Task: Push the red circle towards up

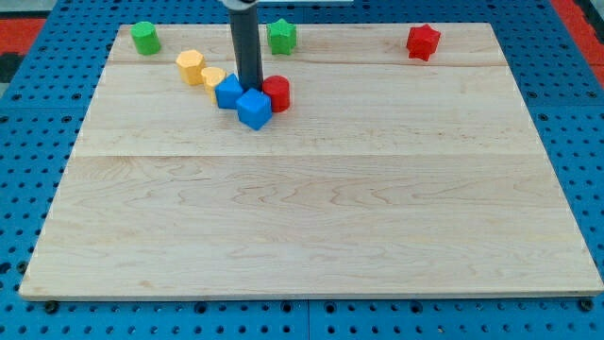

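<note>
A wooden desk (311,217) is seen on a blue pegboard (585,142). Two blue blocks (229,92) (254,109) are clustered together, two yellow blocks (190,66) (213,79) alongside. A green block (144,38), a green star (281,36) and a red star (423,42) are set near the view's top.

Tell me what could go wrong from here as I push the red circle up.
1. My tip sits wedged among the red circle and two blue blocks, not below the circle, so pushing up now would likely miss it or drag a blue block.
2. The green star lies just above the circle near the board's top edge; the circle may collide with it.
</note>
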{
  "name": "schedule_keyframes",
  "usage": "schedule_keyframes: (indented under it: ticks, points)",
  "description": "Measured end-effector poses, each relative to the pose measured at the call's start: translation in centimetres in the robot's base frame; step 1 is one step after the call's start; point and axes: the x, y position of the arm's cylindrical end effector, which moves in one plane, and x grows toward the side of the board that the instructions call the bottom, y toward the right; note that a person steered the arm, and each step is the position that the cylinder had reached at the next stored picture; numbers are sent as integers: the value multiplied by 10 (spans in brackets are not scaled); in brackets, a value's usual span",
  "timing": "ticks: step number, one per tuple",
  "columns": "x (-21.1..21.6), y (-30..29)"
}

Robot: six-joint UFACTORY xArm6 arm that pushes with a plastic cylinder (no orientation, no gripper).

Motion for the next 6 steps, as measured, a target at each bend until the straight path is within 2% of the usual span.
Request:
schedule_keyframes:
  ticks: [1, 2, 3, 4, 6]
  points:
    - [7, 5]
    - [42, 5]
    - [67, 38]
    - [52, 80]
    - [25, 36]
